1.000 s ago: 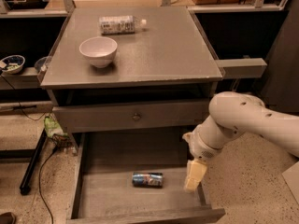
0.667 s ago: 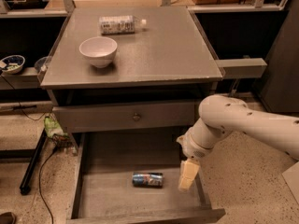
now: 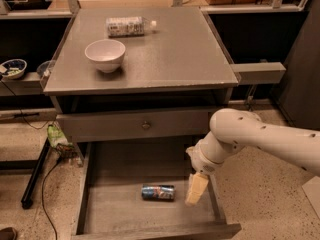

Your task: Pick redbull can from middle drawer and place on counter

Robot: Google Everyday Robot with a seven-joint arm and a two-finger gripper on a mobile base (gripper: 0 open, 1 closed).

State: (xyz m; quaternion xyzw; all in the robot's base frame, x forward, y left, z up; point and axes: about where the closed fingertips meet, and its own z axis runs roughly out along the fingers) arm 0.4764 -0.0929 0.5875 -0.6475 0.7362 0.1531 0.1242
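The redbull can (image 3: 158, 192) lies on its side on the plank floor of the open middle drawer (image 3: 115, 209), near the middle front. My gripper (image 3: 196, 189) hangs from the white arm (image 3: 260, 139) over the drawer's right side, just right of the can and apart from it. The counter (image 3: 170, 59) is the grey square top of the cabinet above.
A white bowl (image 3: 105, 54) and a white-capped plastic bottle (image 3: 127, 26) lying on its side rest on the counter. The upper drawer front with a round knob (image 3: 145, 125) is shut. A grey side shelf (image 3: 260, 72) juts right. A dark stand leg (image 3: 34, 176) lies on the floor at left.
My arm and gripper have moved left, closer to the can. The can has not moved.
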